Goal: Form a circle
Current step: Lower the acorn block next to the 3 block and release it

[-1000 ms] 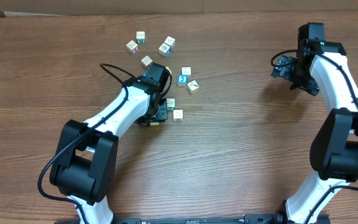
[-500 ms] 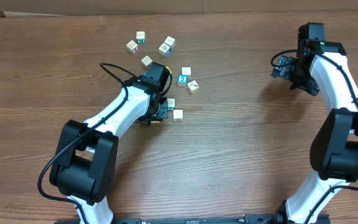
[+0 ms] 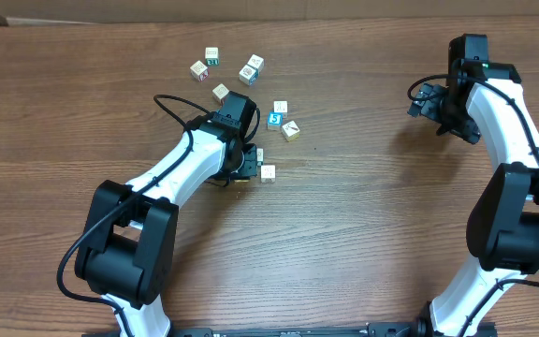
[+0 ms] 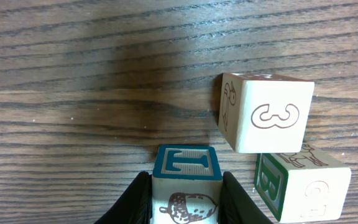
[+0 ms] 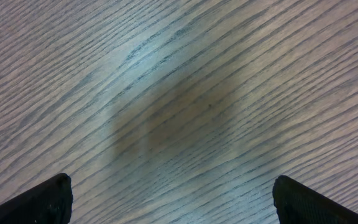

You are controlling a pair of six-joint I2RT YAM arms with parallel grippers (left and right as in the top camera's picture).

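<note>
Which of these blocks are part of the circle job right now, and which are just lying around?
In the job: left claw, shut on the teal T block; 3 block and green-edged block beside it; blue block and pale block nearby.
Lying about: loose blocks farther up; right claw, open and idle.

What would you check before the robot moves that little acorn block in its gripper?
1. Grip: ok. The left gripper is shut on the acorn cube.
2. Cube centred between the fingers: ok.
3. Cube marked 3 clear of the held cube: ok, a gap shows.
4. Room beside the fingers: cannot tell. The green-lettered cube sits very close to one finger.
5. Right gripper out of the way: ok, open over the table, far from the cubes.
6. Ring complete: cannot tell. The left arm hides part of the cube group.
</note>
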